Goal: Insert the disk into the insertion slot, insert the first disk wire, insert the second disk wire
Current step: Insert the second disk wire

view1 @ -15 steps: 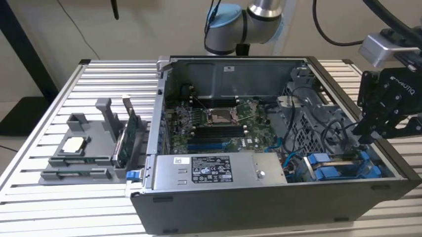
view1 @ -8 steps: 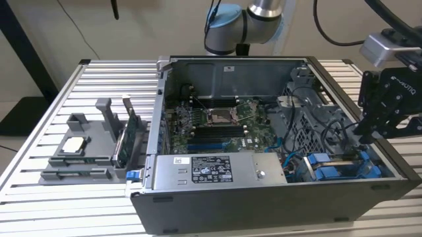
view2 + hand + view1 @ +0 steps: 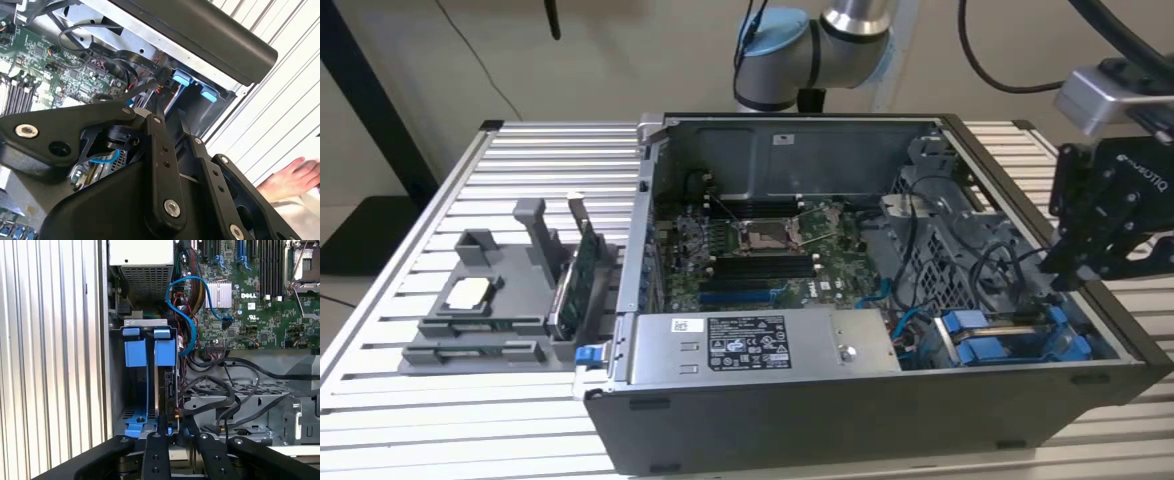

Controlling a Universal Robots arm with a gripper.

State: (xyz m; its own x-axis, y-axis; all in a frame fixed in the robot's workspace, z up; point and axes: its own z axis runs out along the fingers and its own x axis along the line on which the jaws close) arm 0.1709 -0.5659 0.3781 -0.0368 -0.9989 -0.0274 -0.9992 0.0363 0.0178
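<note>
The disk (image 3: 168, 385) stands edge-on in its blue carrier (image 3: 165, 351) inside the insertion slot (image 3: 146, 326) of the dark drive cage. Beside it is another blue-fronted carrier (image 3: 135, 352). My gripper (image 3: 176, 422) hangs just above the disk's bare end, fingers close together on the end of a black disk wire (image 3: 135, 90). In the exterior view the gripper (image 3: 1058, 275) hovers over the cage at the case's right, above both blue carriers (image 3: 1003, 342).
The open computer case (image 3: 854, 400) lies on a slatted table, with its motherboard (image 3: 774, 245) and power supply (image 3: 754, 345) exposed. A grey holder tray (image 3: 487, 300) stands at the exterior view's left. Loose cables (image 3: 225, 390) cross the cage. A hand (image 3: 290, 177) rests outside the case.
</note>
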